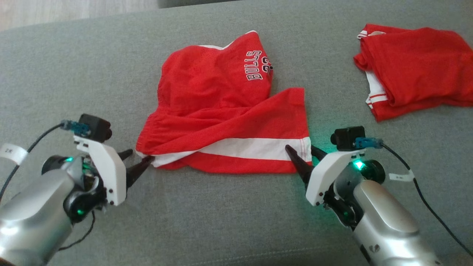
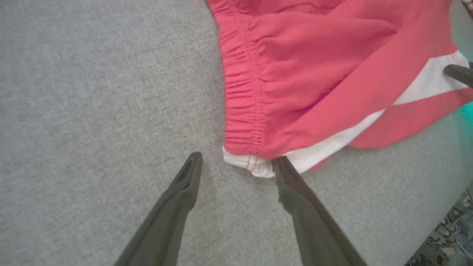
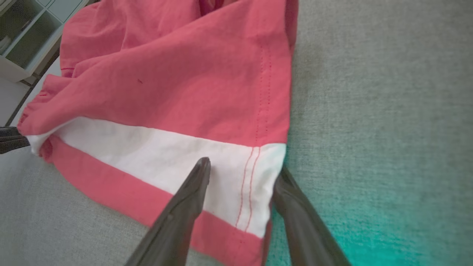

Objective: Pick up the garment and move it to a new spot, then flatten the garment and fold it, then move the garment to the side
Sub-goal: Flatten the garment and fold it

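Head view: the left gripper (image 1: pixel 140 155) stands with jaws spread at the near left corner of the red shorts (image 1: pixel 221 111). One finger touches the white tip of the waistband and the other rests on bare cushion beside it. The right gripper (image 1: pixel 300 147) is likewise unclosed, its fingers astride the near right hem corner, one over the white stripe and one at the cloth's edge. The shorts lie crumpled mid-seat on the grey sofa (image 1: pixel 221 221), one leg folded across the other.

Trouble looks likeliest on the left. So little cloth sits between those fingers that a pinch could slip off or catch a single layer, leaving the shorts hanging lopsided from the right. Either pair might also nip the upholstery, as the tips sit low against it. A lift from these two corners may carry the crossed leg's twist along. A second red garment (image 1: pixel 414 74) lies well apart at the far right, taking up room on that side.
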You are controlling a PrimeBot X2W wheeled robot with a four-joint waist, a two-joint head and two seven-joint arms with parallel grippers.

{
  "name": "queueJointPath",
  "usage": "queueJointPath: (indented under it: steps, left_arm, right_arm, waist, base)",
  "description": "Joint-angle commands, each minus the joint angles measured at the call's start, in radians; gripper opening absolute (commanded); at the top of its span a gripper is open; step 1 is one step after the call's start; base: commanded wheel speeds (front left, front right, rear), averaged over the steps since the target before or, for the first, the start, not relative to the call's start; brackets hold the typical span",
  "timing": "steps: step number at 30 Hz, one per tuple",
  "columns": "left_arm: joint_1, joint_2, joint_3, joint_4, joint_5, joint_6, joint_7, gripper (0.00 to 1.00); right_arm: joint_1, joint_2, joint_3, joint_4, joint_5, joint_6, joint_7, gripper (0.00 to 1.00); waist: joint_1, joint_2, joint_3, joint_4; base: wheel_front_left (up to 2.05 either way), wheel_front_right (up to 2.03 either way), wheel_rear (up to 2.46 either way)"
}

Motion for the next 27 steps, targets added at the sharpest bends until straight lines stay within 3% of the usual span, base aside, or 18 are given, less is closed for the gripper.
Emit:
queueJointPath:
  steps: [1, 2, 4, 5, 6, 7, 8, 20, 27]
  left_arm:
    - [-0.073, 0.056, 0.024, -0.005, -0.017, -0.006, -0.025, 1.00]
    - [-0.084, 0.059, 0.007, 0.001, -0.026, -0.006, -0.037, 1.00]
    - [-0.099, 0.062, -0.022, 0.011, -0.050, -0.006, -0.058, 1.00]
    - [-0.106, 0.062, -0.037, 0.013, -0.065, -0.006, -0.063, 1.00]
    - [-0.112, 0.062, -0.053, 0.013, -0.081, -0.006, -0.065, 0.81]
    - [-0.119, 0.063, -0.069, 0.012, -0.096, -0.006, -0.067, 0.31]
    - [-0.125, 0.066, -0.084, 0.012, -0.108, -0.006, -0.072, 0.00]
    - [-0.152, 0.097, -0.193, -0.025, -0.232, -0.006, -0.180, 0.00]
    - [-0.171, 0.126, -0.210, -0.105, -0.305, -0.006, -0.260, 0.00]
  right_arm:
    - [-0.014, 0.012, 0.032, -0.005, 0.011, -0.001, -0.001, 0.75]
    - [-0.017, 0.011, 0.038, -0.002, 0.017, -0.001, -0.003, 0.64]
    - [-0.021, 0.008, 0.048, 0.004, 0.026, -0.001, -0.008, 0.29]
    - [-0.023, 0.006, 0.053, 0.006, 0.031, -0.001, -0.010, 0.00]
    - [-0.025, 0.004, 0.059, 0.007, 0.037, -0.001, -0.013, 0.00]
    - [-0.028, 0.002, 0.065, 0.007, 0.042, -0.001, -0.019, 0.00]
    - [-0.030, -0.001, 0.069, 0.006, 0.048, -0.001, -0.027, 0.00]
    - [-0.023, -0.058, 0.068, -0.035, 0.107, -0.001, -0.192, 0.00]
    - [-0.004, -0.136, 0.050, -0.120, 0.156, -0.001, -0.252, 0.00]
  waist:
    - [-0.0001, 0.0000, 0.004, -0.003]
    - [-0.0001, 0.0000, 0.006, -0.004]
    - [-0.0001, 0.0000, 0.008, -0.004]
    - [-0.0001, 0.0000, 0.009, -0.004]
    - [-0.0001, 0.0000, 0.009, -0.004]
    - [-0.0001, 0.0000, 0.008, -0.003]
    - [-0.0001, 0.0000, 0.007, -0.002]
    - [-0.0001, 0.0000, -0.065, 0.012]
    - [-0.0001, 0.0000, -0.097, 0.022]
  base:
    - [0.00, 0.00, 0.00]
    - [0.00, 0.00, 0.00]
    - [0.00, 0.00, 0.00]
    - [0.00, 0.00, 0.00]
    - [0.00, 0.00, 0.00]
    - [0.00, 0.00, 0.00]
    - [0.00, 0.00, 0.00]
    - [0.00, 0.00, 0.00]
    - [0.00, 0.00, 0.00]
